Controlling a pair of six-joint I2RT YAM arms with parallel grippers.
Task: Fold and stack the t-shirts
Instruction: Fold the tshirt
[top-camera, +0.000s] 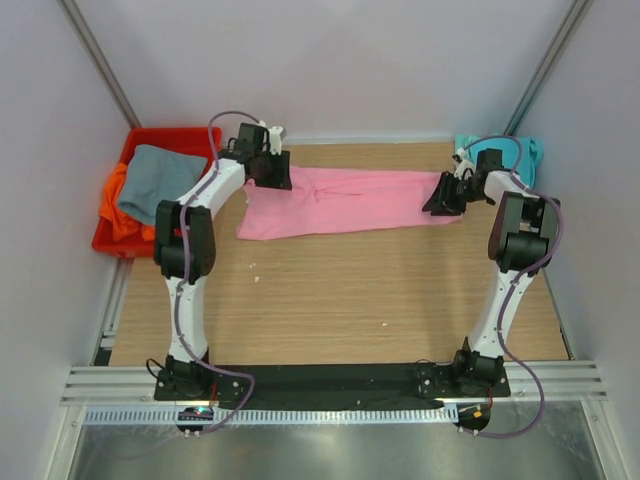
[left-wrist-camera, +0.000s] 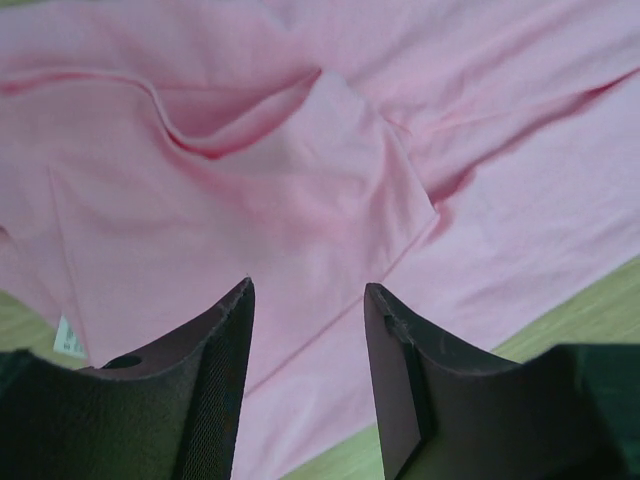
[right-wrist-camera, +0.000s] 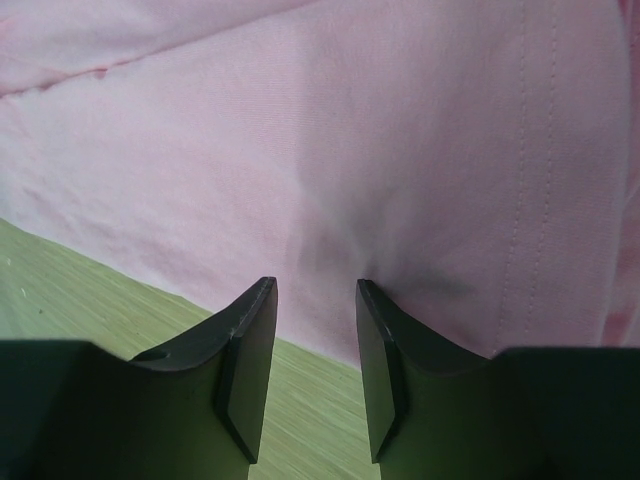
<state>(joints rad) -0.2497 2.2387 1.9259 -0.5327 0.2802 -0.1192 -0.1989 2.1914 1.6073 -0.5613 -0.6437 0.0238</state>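
Across the far part of the desk (top-camera: 330, 300): one pink t-shirt (top-camera: 340, 200), laid out flat as a long band running left to right, wrinkled, its near edge ragged at the left end.
- Left wrist view: folds and a turned-over flap of pink cloth, a small white label at its lower left edge.
- Left claw (left-wrist-camera: 308, 290): above the shirt's left end, near the far edge. Fingers parted to a moderate gap, nothing between them, pink cloth lying below.
- Right claw (right-wrist-camera: 315, 285): at the shirt's right end, over its near edge. Fingers parted to a narrow-to-moderate gap, cloth and bare wood both visible through it, nothing pinched.
- Teal t-shirt (top-camera: 528, 152): far right corner, bunched, partly hidden behind the right arm.
- Red plastic bin (top-camera: 165, 135): on the left edge of the desk, far end. Contents: grey t-shirt (top-camera: 155, 180) on top, crumpled; orange t-shirt (top-camera: 118, 205) beneath it, showing at the left.
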